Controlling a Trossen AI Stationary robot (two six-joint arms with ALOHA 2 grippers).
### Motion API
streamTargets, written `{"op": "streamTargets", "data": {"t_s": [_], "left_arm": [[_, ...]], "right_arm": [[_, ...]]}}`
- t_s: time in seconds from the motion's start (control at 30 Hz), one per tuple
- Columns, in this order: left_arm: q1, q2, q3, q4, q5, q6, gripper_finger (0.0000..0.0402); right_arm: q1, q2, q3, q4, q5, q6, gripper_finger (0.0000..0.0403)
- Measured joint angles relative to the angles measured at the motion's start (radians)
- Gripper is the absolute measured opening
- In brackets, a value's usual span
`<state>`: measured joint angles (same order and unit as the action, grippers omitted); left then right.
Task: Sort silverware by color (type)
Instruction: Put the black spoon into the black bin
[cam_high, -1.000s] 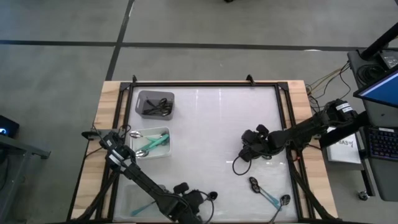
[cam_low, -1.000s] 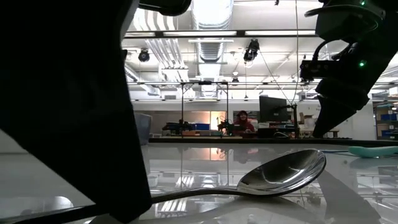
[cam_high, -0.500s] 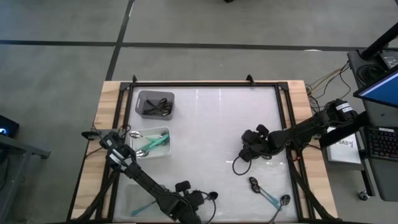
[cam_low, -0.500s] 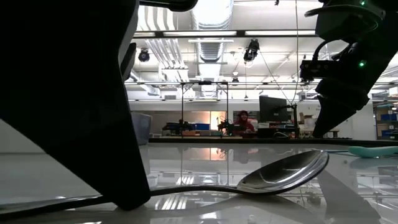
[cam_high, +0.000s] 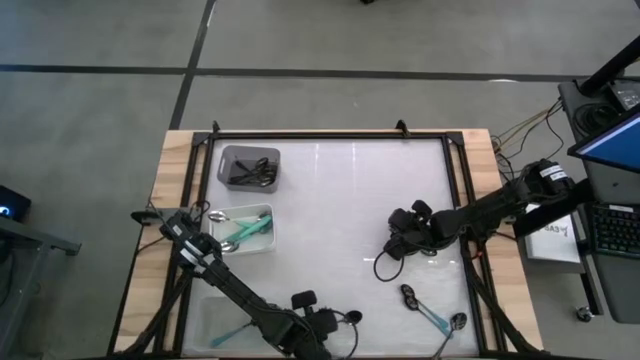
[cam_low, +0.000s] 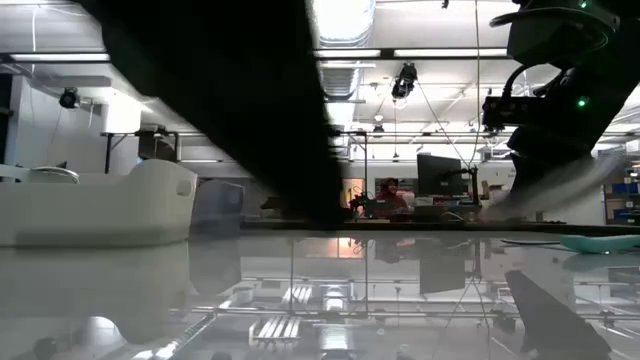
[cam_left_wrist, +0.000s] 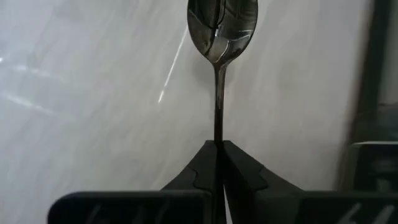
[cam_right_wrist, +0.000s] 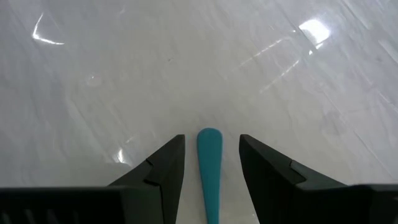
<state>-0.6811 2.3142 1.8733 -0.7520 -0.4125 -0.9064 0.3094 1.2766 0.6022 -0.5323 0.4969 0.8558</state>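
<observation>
The left gripper (cam_left_wrist: 218, 149), at the desk's (cam_high: 330, 200) near edge, pinched the thin handle of a silver-bowled spoon (cam_left_wrist: 221, 28) between pressed-together fingers, its polished oval bowl held clear of the glossy white surface, likely for carrying toward the white bin (cam_high: 245, 229). The right gripper (cam_right_wrist: 210, 149) hovered right of the desk's middle, fingers spread around a smooth, rounded teal handle (cam_right_wrist: 209, 168). Three more spoons (cam_high: 432, 313) lay near the desk's front right corner.
</observation>
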Motion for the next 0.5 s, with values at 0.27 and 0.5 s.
{"op": "streamTargets", "data": {"t_s": [0.27, 0.5], "left_arm": [[-0.002, -0.003, 0.113, -0.035, -0.053, 0.083, 0.0000], [-0.002, -0.005, 0.172, -0.159, -0.102, 0.088, 0.0000]], "right_arm": [[0.000, 0.000, 0.000, 0.000, 0.000, 0.000, 0.0146], [0.000, 0.000, 0.000, 0.000, 0.000, 0.000, 0.0146]]}}
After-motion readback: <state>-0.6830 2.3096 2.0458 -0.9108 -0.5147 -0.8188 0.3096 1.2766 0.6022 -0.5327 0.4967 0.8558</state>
